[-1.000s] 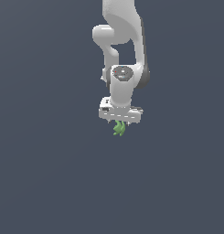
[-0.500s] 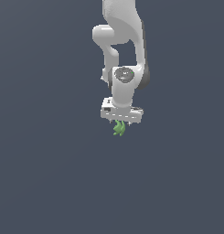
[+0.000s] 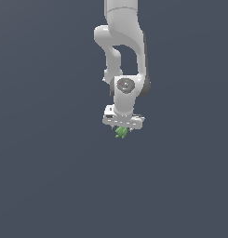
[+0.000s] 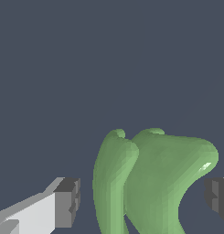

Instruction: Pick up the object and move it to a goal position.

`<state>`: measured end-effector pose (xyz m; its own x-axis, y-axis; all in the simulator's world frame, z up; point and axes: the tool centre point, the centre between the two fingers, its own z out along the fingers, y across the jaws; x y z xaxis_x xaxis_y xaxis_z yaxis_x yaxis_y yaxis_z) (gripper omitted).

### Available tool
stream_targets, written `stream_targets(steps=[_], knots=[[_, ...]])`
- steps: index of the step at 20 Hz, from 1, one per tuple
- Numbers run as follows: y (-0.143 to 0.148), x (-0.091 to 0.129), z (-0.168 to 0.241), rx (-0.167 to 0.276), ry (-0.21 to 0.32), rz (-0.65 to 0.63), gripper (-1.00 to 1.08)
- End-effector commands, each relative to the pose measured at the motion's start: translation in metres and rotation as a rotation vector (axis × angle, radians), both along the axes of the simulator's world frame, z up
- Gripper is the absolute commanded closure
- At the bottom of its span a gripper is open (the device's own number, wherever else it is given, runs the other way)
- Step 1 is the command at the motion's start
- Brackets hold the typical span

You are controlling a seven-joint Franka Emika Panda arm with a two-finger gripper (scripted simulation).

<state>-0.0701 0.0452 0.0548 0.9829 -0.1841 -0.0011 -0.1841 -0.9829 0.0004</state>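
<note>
One green object (image 4: 152,183), between pincer (image 4: 143,201) pads

Matte green object (image 3: 121,132), white claw (image 3: 122,131) with dark grey pads (image 4: 67,202).

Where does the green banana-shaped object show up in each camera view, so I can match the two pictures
Exterior view: the green object is a small cluster just under the white gripper, near the picture's centre.
Wrist view: the green object fills the lower middle, between the two dark finger pads, with gaps visible on both sides.
Shared landmark: the gripper straddling it.
</note>
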Motion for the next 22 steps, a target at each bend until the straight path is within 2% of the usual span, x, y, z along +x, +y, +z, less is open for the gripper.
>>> stream_targets(steps=[1, 4, 5, 16, 19, 22], knots=[[0.0, 0.0, -0.007, 0.0, -0.001, -0.001, -0.92], [0.0, 0.001, -0.009, 0.0, -0.001, -0.001, -0.92], [0.0, 0.001, -0.009, 0.0, -0.001, -0.001, 1.08], [0.001, 0.001, -0.009, 0.001, -0.003, 0.0, 1.08], [0.002, 0.009, -0.003, 0.002, -0.024, 0.002, 1.08], [0.005, 0.025, 0.009, 0.004, -0.071, 0.005, 1.08]])
